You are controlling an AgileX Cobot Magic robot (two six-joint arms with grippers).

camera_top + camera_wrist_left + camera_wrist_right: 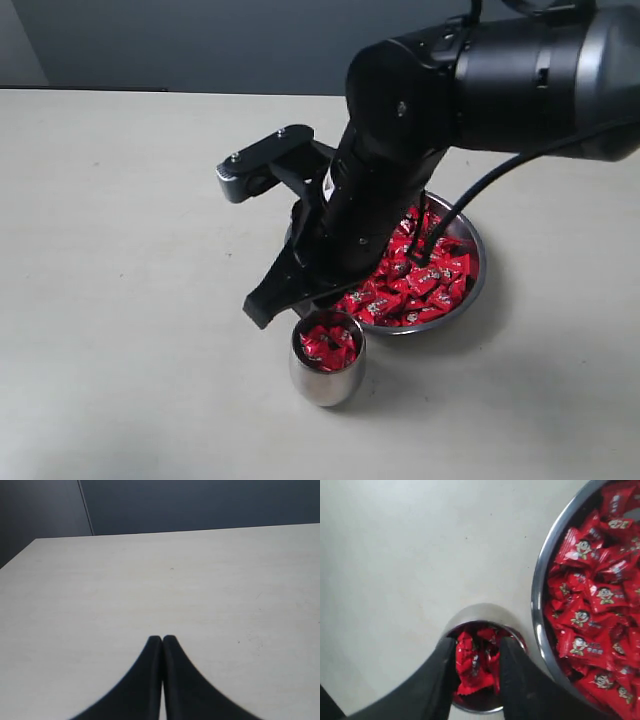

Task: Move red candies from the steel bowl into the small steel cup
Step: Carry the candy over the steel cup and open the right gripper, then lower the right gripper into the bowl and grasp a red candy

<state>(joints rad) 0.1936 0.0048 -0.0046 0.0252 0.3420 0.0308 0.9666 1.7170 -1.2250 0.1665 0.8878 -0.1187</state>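
The steel bowl (478, 270) (537, 595) sits right of centre, filled with red candies (425, 275) (590, 605). Just in front of it stands the small steel cup (325, 382) (480, 611), holding several red candies (328, 345). My right gripper (300, 305) (477, 652) hangs directly over the cup's mouth with its black fingers (517, 680) apart. No candy is held between them. My left gripper (162, 639) is shut on nothing, above bare table (170, 580); it does not show in the exterior view.
The pale tabletop (130, 250) stretches left of the cup and bowl. The big black right arm (480, 90) reaches in from the upper right and covers the bowl's left part. A dark wall (200, 40) runs behind the table's far edge.
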